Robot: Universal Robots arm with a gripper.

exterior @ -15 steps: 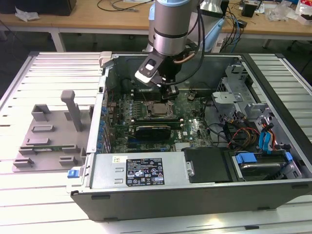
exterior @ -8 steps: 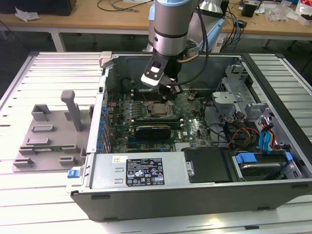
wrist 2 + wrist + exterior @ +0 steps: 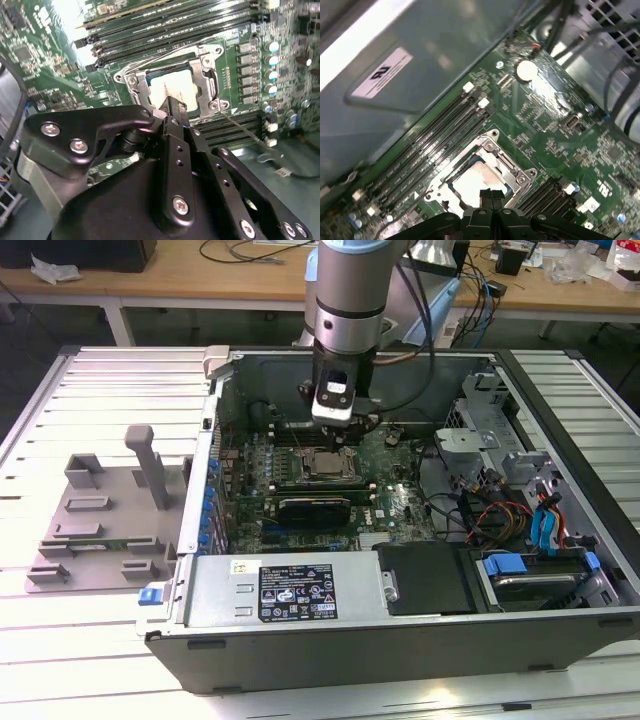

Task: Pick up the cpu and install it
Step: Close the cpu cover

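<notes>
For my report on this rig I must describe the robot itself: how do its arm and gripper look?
The arm is a silver-grey metal cylinder with a pale blue ring at its top and a black section below. Thin black cables run beside it. The gripper is matt black metal, built of angular linked bars that are fastened with round silver screws.

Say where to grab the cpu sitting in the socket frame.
Come straight down from above: the cpu lies flat, shiny top up, sunk inside the socket frame. Its side faces look walled in, so probably pinch two opposite rim edges from the top.
</notes>
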